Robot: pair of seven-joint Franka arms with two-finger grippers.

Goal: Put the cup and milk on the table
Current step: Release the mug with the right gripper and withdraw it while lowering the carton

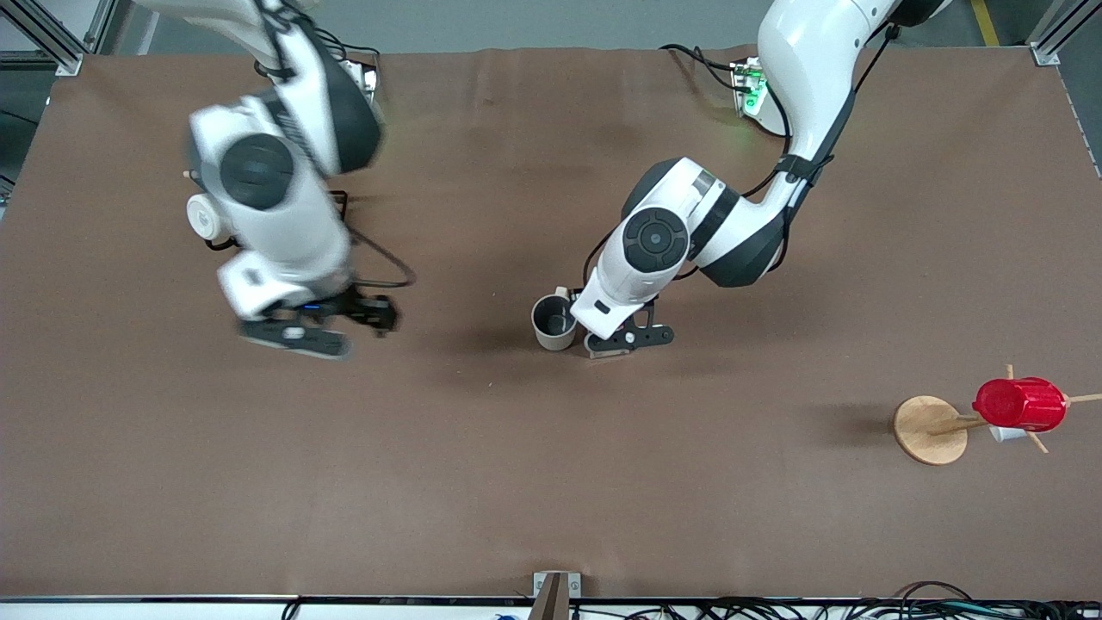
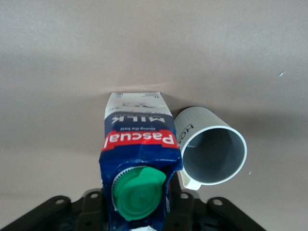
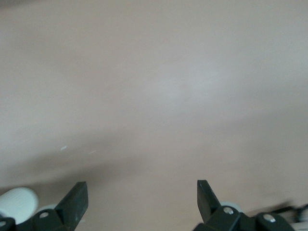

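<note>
Wooden rack [image 1: 930, 429]: nearest the front camera, toward the left arm's end of the table [image 1: 551, 482]; a red ribbed cup [image 1: 1020, 404] hangs on one peg, with a bit of white showing under it.

Cup [image 1: 554, 322]: stands upright on the table about mid-width, farther from the front camera than the rack; grey inside, mouth up, lettered side visible in the left wrist view [image 2: 211, 148].

Milk [image 2: 139, 159]: upright, long axis vertical, green cap on top, standing just beside the cup; in the left wrist view carton and cup look to touch or nearly so. From the front camera the left arm's wrist covers the carton.

Left gripper [image 1: 627, 337]: low, just beside the cup on the side toward the left arm's end of the table, its fingers opening around the milk's upper part.

Key relation: the milk sits directly between the left gripper's fingers with the cup pressed close on one flank, so, as I judge it, letting go and lifting straight up is the move least likely to nudge the cup.

Right gripper [image 1: 297, 336]: over bare table toward the right arm's end, well apart from both things; its fingers [image 3: 72, 202] stand wide apart and hold nothing.

Progress: both things appear set down; release seems under way.
</note>
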